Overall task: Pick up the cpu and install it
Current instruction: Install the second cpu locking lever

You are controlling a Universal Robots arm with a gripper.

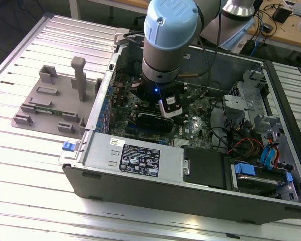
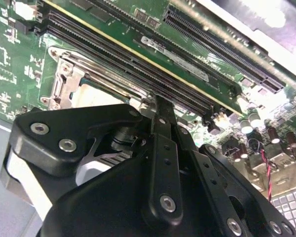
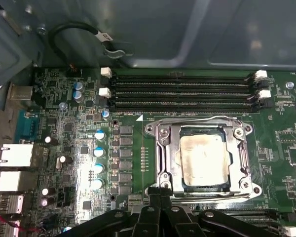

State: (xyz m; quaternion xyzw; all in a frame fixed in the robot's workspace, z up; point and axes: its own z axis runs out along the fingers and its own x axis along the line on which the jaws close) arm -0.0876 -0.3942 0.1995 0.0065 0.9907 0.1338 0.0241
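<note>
The cpu (image 3: 203, 160), a flat square chip with a shiny silver top, lies inside the metal-framed socket (image 3: 160, 148) on the green motherboard in the first wrist view. My gripper (image 3: 159, 191) hangs just beside the socket frame's edge, its two black fingers pressed together with nothing seen between them. In the second wrist view the same joined fingertips (image 2: 157, 101) sit close to the socket frame (image 2: 69, 79) and the memory slots. In the exterior view the arm (image 1: 163, 45) reaches down into the open computer case (image 1: 90, 170), with the gripper low over the board.
Black memory slots (image 3: 182, 91) run beside the socket. Capacitors (image 3: 98, 158) and rear ports (image 3: 12, 155) flank it. A grey fixture tray (image 1: 55, 100) lies on the exterior view's left. A power supply box (image 1: 135, 155), drive bays (image 1: 261, 170) and cables crowd the case.
</note>
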